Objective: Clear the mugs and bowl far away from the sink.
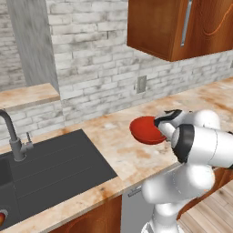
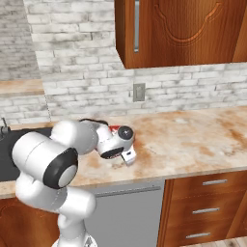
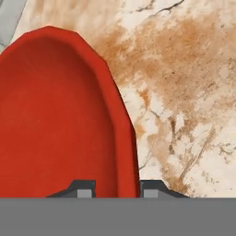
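A: One bowl (image 1: 144, 130) is in hand so far, the red one. It sits on the counter (image 2: 193, 137), to the right of the sink (image 1: 54, 168) and apart from it.

B: Is it gripped?

A: The gripper (image 3: 117, 188) has one finger inside the rim and one outside, close on both sides. Whether the fingers are pressing yet, I cannot tell.

B: And the mugs?

A: I can't place either; something small and orange-red peeks from the basin's corner in the left view, too cropped to name. I judge most of the task remains.

B: Other views?

A: Only the right view shows the drawers (image 2: 207, 202); the arm hides most of the bowl there.
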